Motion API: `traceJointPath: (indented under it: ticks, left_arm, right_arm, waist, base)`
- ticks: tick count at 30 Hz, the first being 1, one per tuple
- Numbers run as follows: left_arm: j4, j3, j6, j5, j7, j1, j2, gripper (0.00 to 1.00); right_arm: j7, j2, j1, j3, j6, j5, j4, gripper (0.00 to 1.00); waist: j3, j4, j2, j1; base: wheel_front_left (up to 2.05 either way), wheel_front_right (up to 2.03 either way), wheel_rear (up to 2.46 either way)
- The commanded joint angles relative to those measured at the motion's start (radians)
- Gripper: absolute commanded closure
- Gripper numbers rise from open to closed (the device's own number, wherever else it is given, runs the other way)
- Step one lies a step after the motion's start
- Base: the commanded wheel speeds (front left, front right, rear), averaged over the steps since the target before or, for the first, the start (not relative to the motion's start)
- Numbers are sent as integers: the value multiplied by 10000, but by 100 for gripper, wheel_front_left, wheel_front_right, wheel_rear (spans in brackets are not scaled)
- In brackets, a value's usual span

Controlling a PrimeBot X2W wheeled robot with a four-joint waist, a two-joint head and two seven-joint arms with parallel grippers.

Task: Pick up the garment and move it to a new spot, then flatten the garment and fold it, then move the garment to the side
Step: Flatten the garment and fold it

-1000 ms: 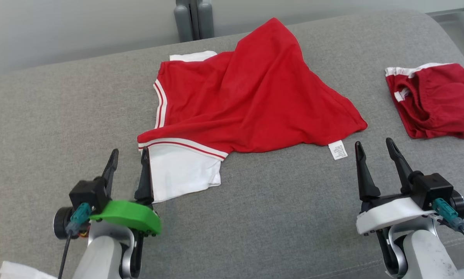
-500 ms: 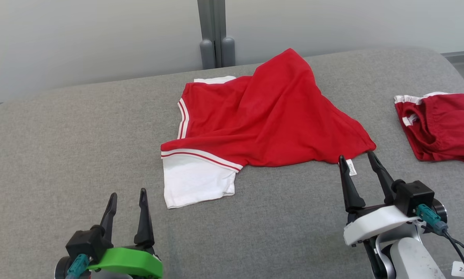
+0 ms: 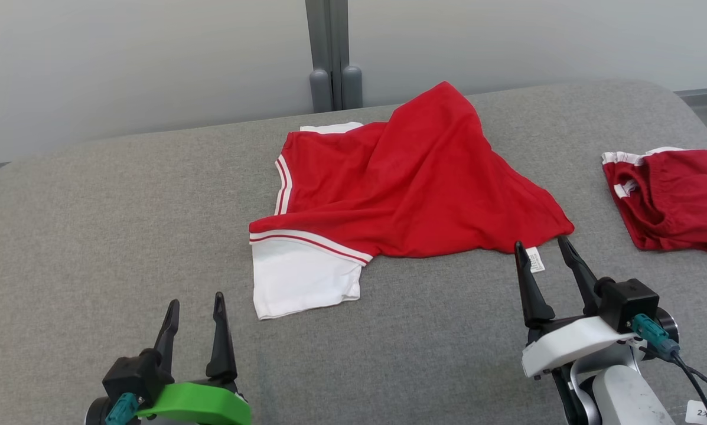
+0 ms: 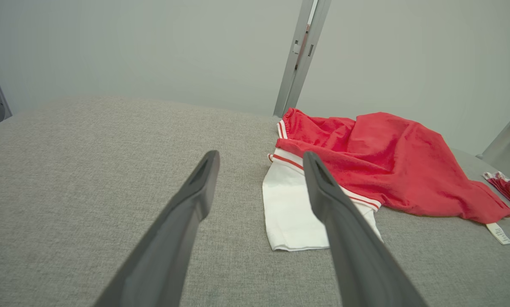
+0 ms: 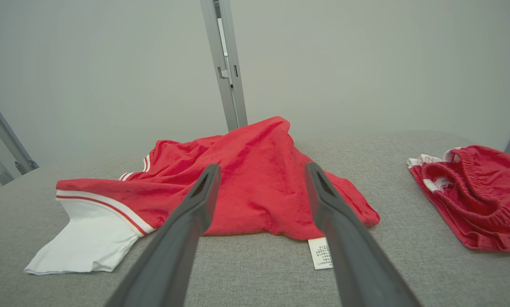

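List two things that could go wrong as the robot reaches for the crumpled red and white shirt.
The open right tool sits by the care label; pinching only the label could let the shirt slip free.
The shirt lies folded over itself, so a grasp may catch several layers and hinder flattening.
The second red garment lies close on the right; a sweep could drag it.

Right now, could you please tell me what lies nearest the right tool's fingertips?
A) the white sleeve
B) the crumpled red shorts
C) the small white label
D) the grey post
C: in the head view the label at the red garment's corner lies just between the open right tool's tips.
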Motion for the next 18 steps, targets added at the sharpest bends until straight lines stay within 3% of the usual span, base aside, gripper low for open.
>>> traceJointPath:
  ticks: [1,7,18]
  left_arm:
    - [-16,2,37,19,-2,105,-5,0]
    - [597,-318,157,174,170,-120,-4,0]
    - [2345,-1098,601,205,2284,-1735,8,0]
  right_arm:
    - [-29,-6,100,9,-16,-23,0,0]
    - [-29,-4,33,-76,-16,-126,82,0]
    - [-29,-7,-282,-133,-16,-181,236,0]
  waist:
    - [14,1,0,0]
    - [130,-38,0,0]
    - [660,-555,0,0]
  base:
    - [0,0,0]
    - [0,0,0]
    - [0,0,0]
